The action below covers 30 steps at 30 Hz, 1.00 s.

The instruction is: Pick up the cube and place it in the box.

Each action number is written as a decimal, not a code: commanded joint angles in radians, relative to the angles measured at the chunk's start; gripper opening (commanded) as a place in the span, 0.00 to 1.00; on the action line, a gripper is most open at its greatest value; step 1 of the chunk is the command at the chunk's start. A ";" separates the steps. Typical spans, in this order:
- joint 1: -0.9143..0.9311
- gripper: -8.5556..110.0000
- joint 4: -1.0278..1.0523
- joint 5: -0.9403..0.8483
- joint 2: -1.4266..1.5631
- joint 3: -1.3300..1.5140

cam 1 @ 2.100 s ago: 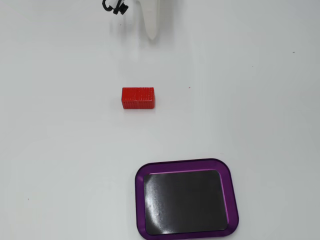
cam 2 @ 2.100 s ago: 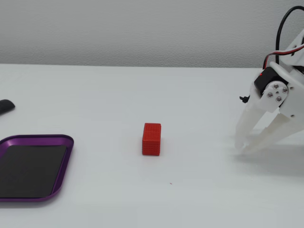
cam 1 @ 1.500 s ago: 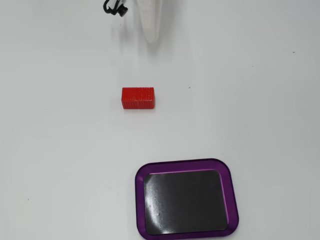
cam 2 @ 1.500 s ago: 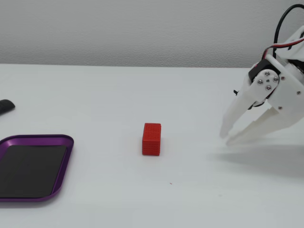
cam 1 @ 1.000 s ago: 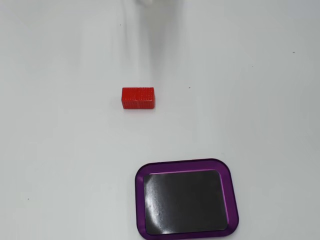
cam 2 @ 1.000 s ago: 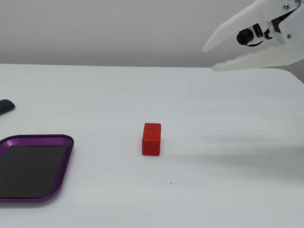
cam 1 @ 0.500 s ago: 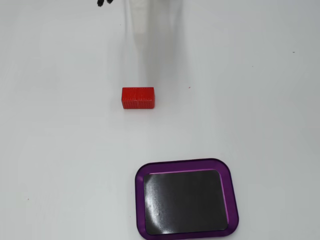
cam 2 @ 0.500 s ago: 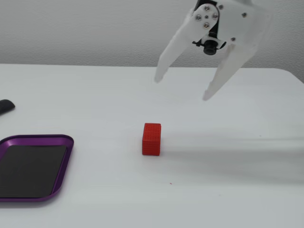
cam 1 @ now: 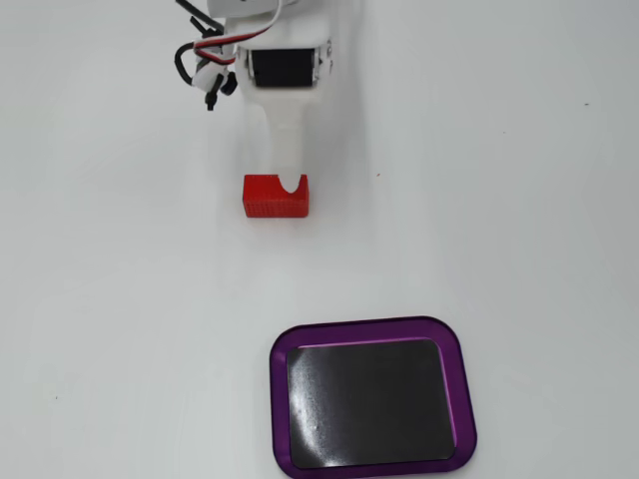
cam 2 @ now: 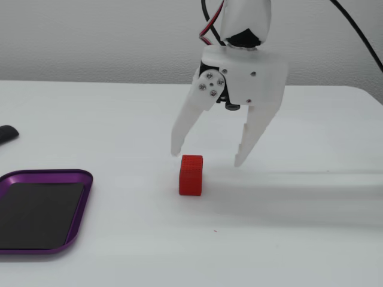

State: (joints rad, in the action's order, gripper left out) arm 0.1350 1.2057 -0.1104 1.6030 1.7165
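cube (cam 2: 191, 175) unmoved | pincer (cam 2: 207, 156) released, has dropped just above it

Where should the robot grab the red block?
Probably across the cube's two long flat sides, at the middle, coming down from above. It lies flat on the table with nothing close around it, and the open gripper hangs just above it.

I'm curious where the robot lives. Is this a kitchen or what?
Probably a lab or hobby workbench: a bare white table, a white end effector with exposed wires, and just a red block and purple tray.
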 commanded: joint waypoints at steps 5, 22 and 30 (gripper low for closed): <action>0.003 0.30 -0.077 -0.023 -0.021 -0.023; 0.008 0.30 -0.261 -0.140 -0.060 0.121; 0.098 0.22 -0.282 -0.150 -0.061 0.109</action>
State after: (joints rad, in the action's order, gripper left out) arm 0.2178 0.9419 -0.2546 1.5370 1.8408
